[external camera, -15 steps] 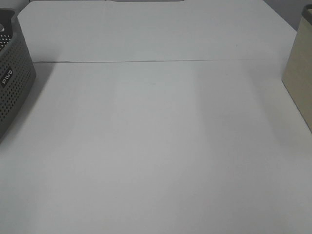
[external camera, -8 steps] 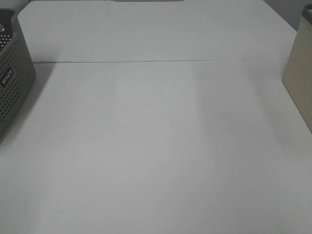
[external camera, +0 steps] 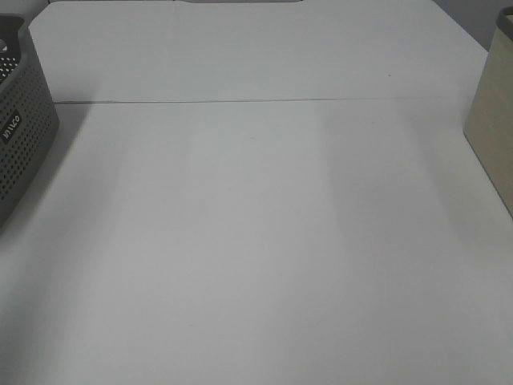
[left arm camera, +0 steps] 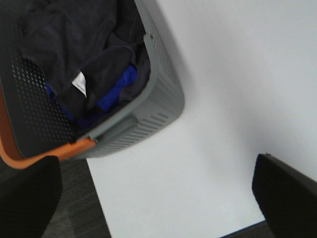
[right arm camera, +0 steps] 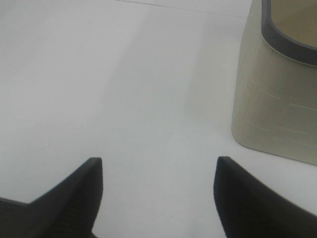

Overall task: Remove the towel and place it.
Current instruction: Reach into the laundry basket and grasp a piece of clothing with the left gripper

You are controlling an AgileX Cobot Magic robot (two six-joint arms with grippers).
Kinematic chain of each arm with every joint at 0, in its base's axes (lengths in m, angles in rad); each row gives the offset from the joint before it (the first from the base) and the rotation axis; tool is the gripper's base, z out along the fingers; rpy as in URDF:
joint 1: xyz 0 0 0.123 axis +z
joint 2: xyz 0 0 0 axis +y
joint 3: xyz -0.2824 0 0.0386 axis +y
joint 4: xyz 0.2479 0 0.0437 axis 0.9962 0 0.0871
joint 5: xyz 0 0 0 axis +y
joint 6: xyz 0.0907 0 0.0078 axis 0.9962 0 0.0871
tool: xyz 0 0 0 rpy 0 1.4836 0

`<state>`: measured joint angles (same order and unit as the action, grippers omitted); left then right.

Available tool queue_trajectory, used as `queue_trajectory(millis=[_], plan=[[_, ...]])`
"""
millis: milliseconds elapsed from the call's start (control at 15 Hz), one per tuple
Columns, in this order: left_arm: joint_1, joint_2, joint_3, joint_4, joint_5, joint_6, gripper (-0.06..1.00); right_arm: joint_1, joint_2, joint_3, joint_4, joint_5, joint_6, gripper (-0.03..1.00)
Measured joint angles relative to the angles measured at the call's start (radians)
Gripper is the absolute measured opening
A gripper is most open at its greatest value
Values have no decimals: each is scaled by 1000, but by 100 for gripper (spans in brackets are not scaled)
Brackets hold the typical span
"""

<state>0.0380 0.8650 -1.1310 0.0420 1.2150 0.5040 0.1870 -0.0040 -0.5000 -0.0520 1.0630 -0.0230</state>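
The dark charcoal towel lies crumpled inside a grey perforated basket with an orange rim, over a blue cloth; a white tag shows on it. My left gripper is open above the table beside the basket, empty, fingers wide apart. My right gripper is open and empty above the white table, beside a beige bin. Neither gripper shows in the exterior high view, where only the basket's side appears at the left edge.
The beige bin stands at the table's right edge. The white table has a seam across its far part. The table's edge and dark floor lie close to the basket in the left wrist view.
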Motion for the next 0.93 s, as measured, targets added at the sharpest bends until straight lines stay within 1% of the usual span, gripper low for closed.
queue_trajectory(millis=[200, 267, 333, 467, 533, 667, 800, 933], plan=[[0, 295, -235, 9, 0, 205, 99, 0, 0, 0, 0, 0, 0, 64], [4, 385, -318, 11, 0, 260, 99, 0, 0, 0, 0, 0, 0, 64], [11, 423, -349, 13, -1, 280, 99, 0, 0, 0, 0, 0, 0, 64], [71, 589, -474, 27, -3, 338, 99, 0, 0, 0, 0, 0, 0, 64], [156, 707, -522, 32, -4, 384, 99, 0, 0, 0, 0, 0, 0, 64], [235, 821, -526, 29, -4, 428, 99, 0, 0, 0, 0, 0, 0, 64], [274, 895, -526, 27, -5, 436, 99, 0, 0, 0, 0, 0, 0, 64], [294, 980, -526, 25, -6, 469, 99, 0, 0, 0, 0, 0, 0, 64]])
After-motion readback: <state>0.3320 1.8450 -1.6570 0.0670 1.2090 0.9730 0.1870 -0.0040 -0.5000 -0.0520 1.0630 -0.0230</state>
